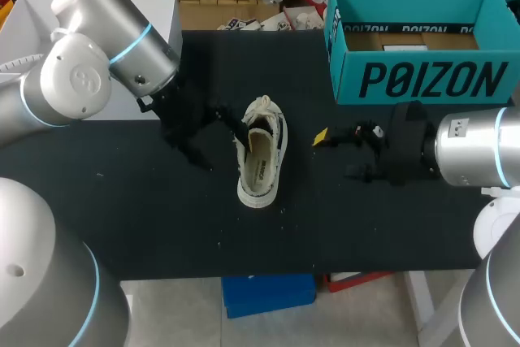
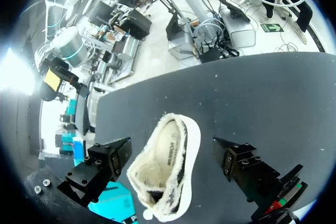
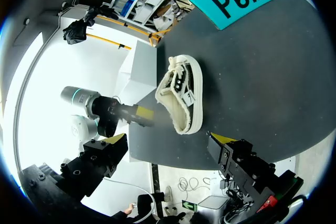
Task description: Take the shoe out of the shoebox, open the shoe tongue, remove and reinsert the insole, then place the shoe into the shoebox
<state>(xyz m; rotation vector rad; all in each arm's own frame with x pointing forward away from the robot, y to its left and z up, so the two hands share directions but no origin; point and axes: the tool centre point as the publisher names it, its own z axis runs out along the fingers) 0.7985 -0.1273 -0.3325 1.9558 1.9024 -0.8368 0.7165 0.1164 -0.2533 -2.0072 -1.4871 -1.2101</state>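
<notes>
Out on the counter (image 1: 162, 225), cream sneaker (image 1: 262, 160) sits between left end effector (image 1: 213, 140) and right end effector (image 1: 337, 154), both open, gripping nothing

We find bare table (image 1: 162, 225) all along the near side of the shoe (image 1: 262, 160); the left gripper (image 1: 216, 140), fingers spread, stands just beside the shoe's left flank and closes that side; the right gripper (image 1: 335, 155), also spread, leaves a strip of bare table on the shoe's right; the shoebox (image 1: 422, 79) walls off the far right corner, its top open from above.
</notes>
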